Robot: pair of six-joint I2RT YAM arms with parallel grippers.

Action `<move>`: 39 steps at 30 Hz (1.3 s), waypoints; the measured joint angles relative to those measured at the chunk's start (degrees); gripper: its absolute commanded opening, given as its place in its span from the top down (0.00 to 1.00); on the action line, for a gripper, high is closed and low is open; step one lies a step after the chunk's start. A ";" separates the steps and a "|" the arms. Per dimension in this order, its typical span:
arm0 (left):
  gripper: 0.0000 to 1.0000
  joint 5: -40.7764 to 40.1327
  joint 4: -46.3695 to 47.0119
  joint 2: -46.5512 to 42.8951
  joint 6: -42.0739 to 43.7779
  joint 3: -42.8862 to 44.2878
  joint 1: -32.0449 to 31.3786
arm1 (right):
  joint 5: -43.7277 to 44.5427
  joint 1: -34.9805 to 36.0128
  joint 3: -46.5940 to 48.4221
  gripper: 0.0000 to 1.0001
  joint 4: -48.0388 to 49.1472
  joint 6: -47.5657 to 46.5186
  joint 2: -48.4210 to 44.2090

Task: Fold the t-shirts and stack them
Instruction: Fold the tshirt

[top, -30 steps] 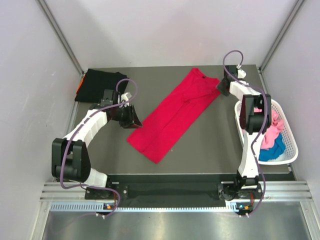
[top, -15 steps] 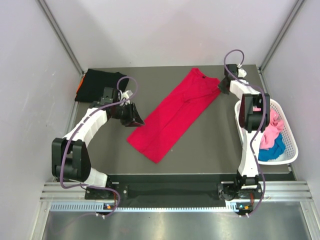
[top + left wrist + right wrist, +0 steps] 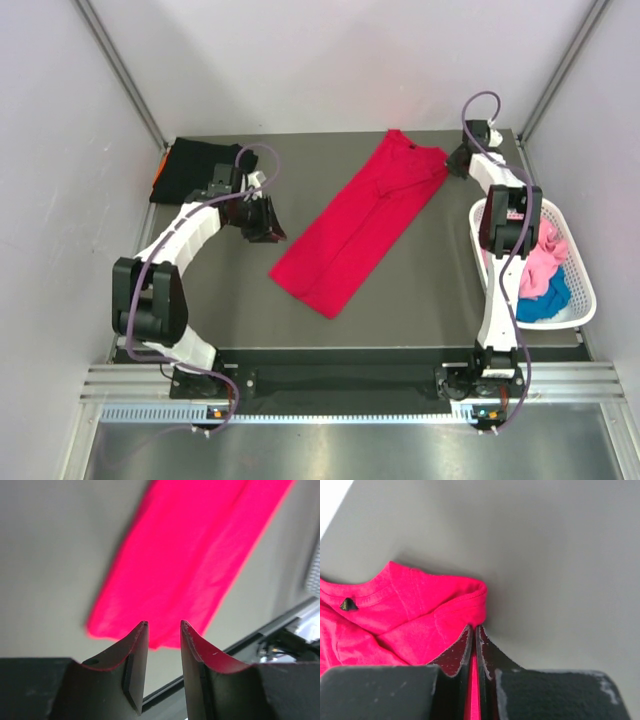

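At the jaws of the right gripper (image 3: 474, 628): clenched on the shoulder edge of the red t-shirt (image 3: 415, 612), just beside the collar, with red cloth pinched between the pads. At the jaws of the left gripper (image 3: 163, 625): released, partly apart, grasping nothing. Held above the table (image 3: 430, 290) just off the hem end of the same shirt.

Laid diagonally as a long narrow strip, collar toward the far right corner, hem toward the near middle. Bare grey surface on both sides of the strip and along the near edge.

Bounded left and right by pale walls (image 3: 50, 200), with slanted metal posts (image 3: 120, 70) at the far corners. Taken up at the far left corner by the folded black t-shirt (image 3: 195, 170), with a sliver of orange cloth (image 3: 159, 176) at its left edge. Taken up at the right edge by the white basket (image 3: 585, 290), with a pink t-shirt (image 3: 545, 262) and a blue t-shirt (image 3: 545, 300) inside.

Against one second ago:
- At the right gripper: closed down from partly apart, and drawn closer to the far right corner.
- At the red strip: pulled along toward the right, hem corners now nearer the middle.
- At the left gripper: moved slightly toward the far side, gap much the same.
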 measured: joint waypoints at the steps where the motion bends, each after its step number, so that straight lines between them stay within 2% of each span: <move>1: 0.63 -0.70 0.04 0.13 0.15 -0.66 -0.02 | -0.37 -0.26 1.18 0.90 0.00 -0.28 0.76; 4: 0.63 -1.99 -0.26 1.07 0.90 -2.58 -0.02 | -1.75 -0.79 3.72 0.75 -0.09 -1.44 2.16; 8: 0.62 -2.08 0.22 3.37 1.33 -4.20 -0.13 | -4.02 -0.79 4.55 0.69 -0.46 -3.02 2.56; 12: 0.62 -2.03 0.37 3.43 1.36 -6.51 -0.17 | -6.86 -0.79 -0.70 0.63 0.09 -3.91 -1.09; 16: 0.62 -2.49 0.74 1.86 1.36 -7.48 -0.17 | -7.28 -0.42 -7.85 0.48 -2.78 -4.85 -8.94; 23: 0.61 -2.47 1.60 -2.29 1.68 -7.76 -0.17 | -6.91 2.51 -17.42 0.49 -5.35 -5.11 -28.83; 25: 0.61 -2.43 2.10 -3.41 1.70 -8.15 -0.17 | -6.40 5.51 -22.60 0.49 -4.76 -4.57 -35.67; 30: 0.62 -2.56 1.99 -2.58 2.75 -8.20 -0.17 | -5.95 19.10 -43.63 0.48 -1.27 0.94 -51.76; 36: 0.62 -3.91 1.51 0.96 3.56 -8.22 -0.17 | -5.11 34.91 -68.00 0.49 3.67 15.39 -58.82; 39: 0.62 -3.61 1.31 2.78 3.91 -8.22 -0.17 | -3.10 41.51 -74.10 0.48 3.80 22.18 -60.81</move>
